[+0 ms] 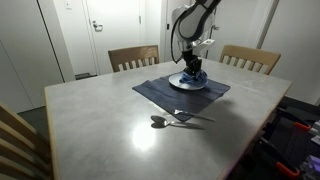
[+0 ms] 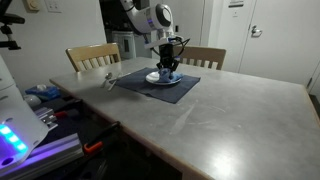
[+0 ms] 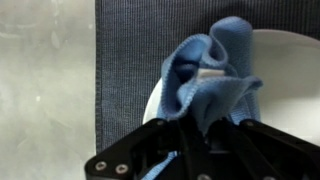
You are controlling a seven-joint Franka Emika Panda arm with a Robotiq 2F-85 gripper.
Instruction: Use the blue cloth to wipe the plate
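While atop plate [image 3: 292, 48], cloth [image 3: 215, 70] in end effector [image 3: 208, 130]

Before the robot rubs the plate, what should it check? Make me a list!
1. Blue cloth held in the gripper: ok, it is bunched up right at the gripper.
2. Cloth over the plate: ok, it covers part of it.
3. Plate sitting on the dark mat: ok.
4. Spoon out of the way: ok, it lies on the table, off the mat.
5. Where the dirty spots are: cannot tell, the cloth hides much of the plate.
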